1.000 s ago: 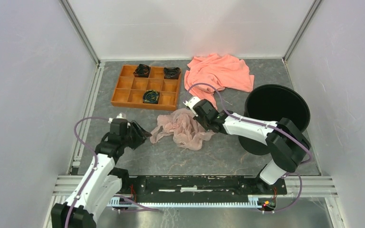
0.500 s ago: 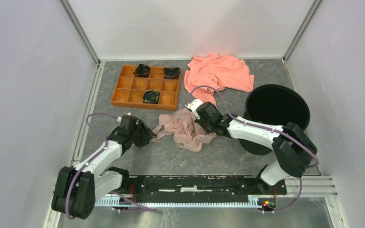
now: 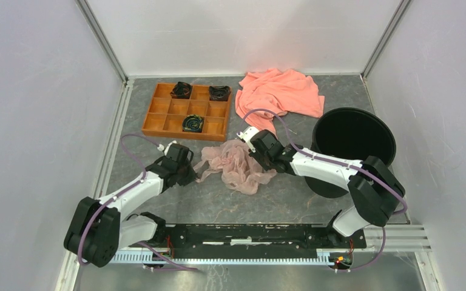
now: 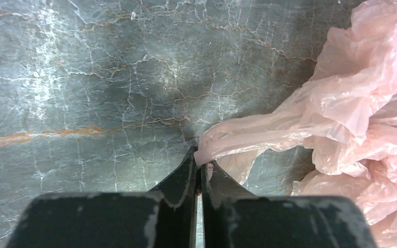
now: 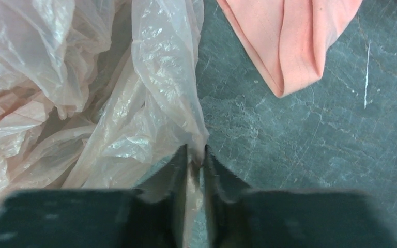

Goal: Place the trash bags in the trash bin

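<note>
The trash bag, a crumpled pale pink film, lies on the grey table between both arms. My left gripper is at its left edge, and in the left wrist view the gripper is shut with a corner of the bag pinched at the tips. At the bag's right side sits my right gripper. In the right wrist view that gripper has its jaws slightly apart, with a fold of the bag running through the gap. The black trash bin stands upright at the right.
An orange compartment tray with dark coiled items sits at the back left. A salmon cloth lies at the back centre, its tip close to the right gripper. Enclosure walls stand on three sides.
The left arm reached right to the bag's left edge and its jaws closed on a corner. The right gripper's jaws parted a little around the film.
</note>
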Available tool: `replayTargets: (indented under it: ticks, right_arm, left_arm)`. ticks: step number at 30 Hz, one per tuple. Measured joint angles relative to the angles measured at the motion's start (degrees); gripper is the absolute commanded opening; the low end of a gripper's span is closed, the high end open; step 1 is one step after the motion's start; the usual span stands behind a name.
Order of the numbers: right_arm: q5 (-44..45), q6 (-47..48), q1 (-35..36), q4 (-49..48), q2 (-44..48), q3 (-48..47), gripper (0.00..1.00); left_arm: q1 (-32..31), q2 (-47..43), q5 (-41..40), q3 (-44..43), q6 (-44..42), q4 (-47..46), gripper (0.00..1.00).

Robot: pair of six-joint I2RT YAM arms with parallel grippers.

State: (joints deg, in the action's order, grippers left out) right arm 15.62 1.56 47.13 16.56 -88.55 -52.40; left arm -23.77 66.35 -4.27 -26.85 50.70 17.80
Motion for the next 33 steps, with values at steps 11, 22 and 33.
replayTargets:
  ticks: [11,22,33]
  right_arm:
    - [-3.37,-3.65,0.0,4.52,11.45,-1.46,0.61]
    - [-9.35,-11.02,-0.02,0.28,15.13,3.1,0.75]
    - [-9.77,-22.49,-1.57,-2.12,9.55,1.6,0.74]
  left_arm:
    - [0.0,-12.52,-8.11,-3.93,1.36,10.54,0.02]
    - [0.0,-22.49,-14.05,1.53,7.23,18.58,0.02]
    - [0.0,-29.83,-16.74,2.97,9.14,19.56,0.02]
